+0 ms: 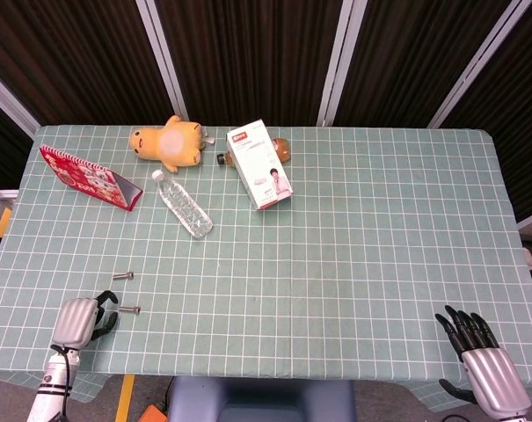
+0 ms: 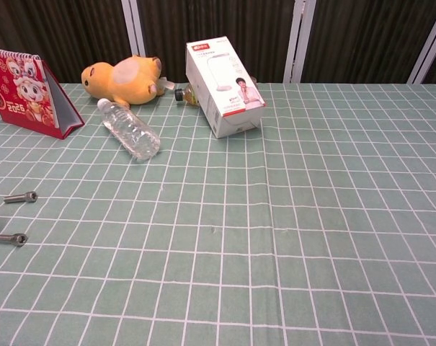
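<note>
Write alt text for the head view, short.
Top-down view of a green checked table: the left hand rests at the near left edge, fingers curled beside the nearer of two bolts, while the right hand hangs open off the near right corner. Along the far side lie a red calendar, yellow plush toy, water bottle and white box.
</note>
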Controlling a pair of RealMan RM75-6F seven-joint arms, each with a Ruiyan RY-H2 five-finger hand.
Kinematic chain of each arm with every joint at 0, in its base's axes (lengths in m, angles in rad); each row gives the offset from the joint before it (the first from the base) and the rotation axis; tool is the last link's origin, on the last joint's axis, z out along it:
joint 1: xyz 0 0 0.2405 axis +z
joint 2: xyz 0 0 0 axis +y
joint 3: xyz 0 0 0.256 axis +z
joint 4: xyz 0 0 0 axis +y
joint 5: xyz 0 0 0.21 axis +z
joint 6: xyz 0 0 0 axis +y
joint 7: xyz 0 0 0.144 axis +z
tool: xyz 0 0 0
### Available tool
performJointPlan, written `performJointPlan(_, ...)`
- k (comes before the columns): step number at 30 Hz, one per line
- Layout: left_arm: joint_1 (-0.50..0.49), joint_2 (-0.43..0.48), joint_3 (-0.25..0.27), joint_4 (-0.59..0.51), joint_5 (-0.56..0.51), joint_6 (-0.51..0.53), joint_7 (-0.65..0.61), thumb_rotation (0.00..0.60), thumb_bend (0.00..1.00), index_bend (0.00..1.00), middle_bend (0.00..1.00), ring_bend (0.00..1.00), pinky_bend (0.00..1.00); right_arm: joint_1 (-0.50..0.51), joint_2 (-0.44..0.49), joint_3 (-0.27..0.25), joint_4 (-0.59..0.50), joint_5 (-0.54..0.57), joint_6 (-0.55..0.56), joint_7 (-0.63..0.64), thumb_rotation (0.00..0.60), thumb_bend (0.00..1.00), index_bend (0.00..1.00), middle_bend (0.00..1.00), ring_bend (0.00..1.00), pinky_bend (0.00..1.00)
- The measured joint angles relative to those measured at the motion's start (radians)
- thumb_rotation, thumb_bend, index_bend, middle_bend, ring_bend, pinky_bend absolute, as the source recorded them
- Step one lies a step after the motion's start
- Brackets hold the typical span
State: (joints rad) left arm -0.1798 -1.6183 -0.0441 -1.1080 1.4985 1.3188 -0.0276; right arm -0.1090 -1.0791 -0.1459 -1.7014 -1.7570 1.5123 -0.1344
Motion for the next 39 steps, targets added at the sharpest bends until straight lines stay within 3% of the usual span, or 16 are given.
performJointPlan(30,-0.033,-0.056,0.018,0.061,-0.018,-0.028,0.013,0.6,0.39,0.49,1.0,1.0,1.0,0.003,0.008,-0.009,-0.013,0.029,-0.017,-0.017,0.6,0.16,0.0,0.0,0.0,0.0)
performJointPlan(39,-0.035,-0.054,0.019,0.055,-0.02,-0.02,0.024,0.6,0.39,0.55,1.0,1.0,1.0,0.004,0.007,-0.009,-0.012,0.032,-0.019,-0.019,0.6,0.16,0.0,0.0,0.0,0.0)
